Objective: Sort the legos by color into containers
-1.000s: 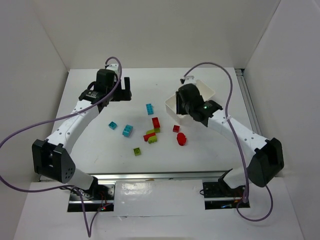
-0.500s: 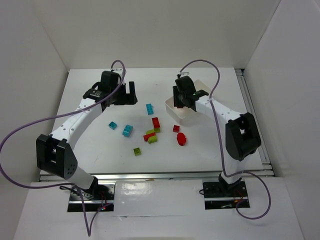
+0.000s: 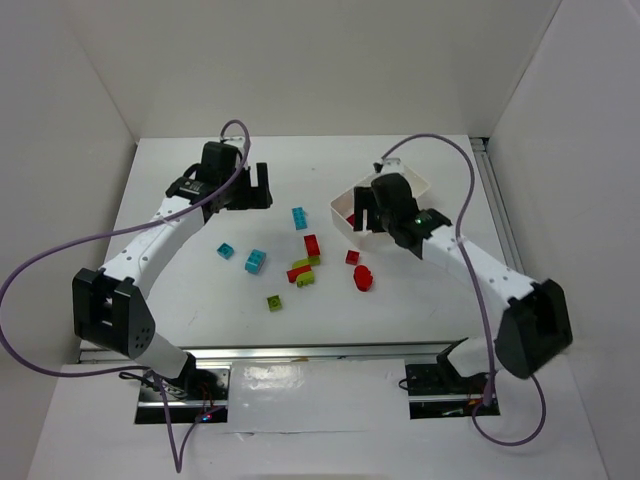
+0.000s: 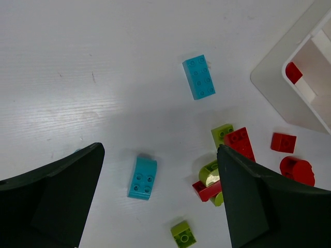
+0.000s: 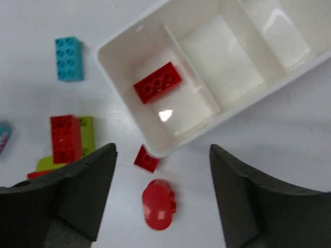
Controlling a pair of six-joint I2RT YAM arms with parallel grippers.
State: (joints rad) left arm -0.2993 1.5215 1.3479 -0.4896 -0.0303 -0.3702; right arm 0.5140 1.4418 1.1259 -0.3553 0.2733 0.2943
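The white tray (image 3: 397, 176) stands at the back right, and its three compartments show in the right wrist view. A red brick (image 5: 158, 82) lies in its end compartment (image 5: 129, 39). My right gripper (image 3: 364, 214) hovers open and empty above the tray's near corner, over a small red brick (image 5: 147, 158) and a rounded red piece (image 5: 159, 204). My left gripper (image 3: 252, 186) hangs open and empty at the back left. Below it lie a cyan brick (image 4: 143, 177), a second cyan brick (image 4: 199, 77) and a green brick (image 4: 183, 233).
A tangle of red and green bricks (image 3: 304, 268) lies mid-table, with a long red brick (image 3: 312, 245) beside it. A small cyan piece (image 3: 225, 251) sits to the left. White walls close in the table on three sides. Purple cables arch over both arms.
My right gripper has gone from shut to open, and a red brick now lies in the tray's end compartment. That arm swung over the tray and back. The left gripper shifted slightly right.
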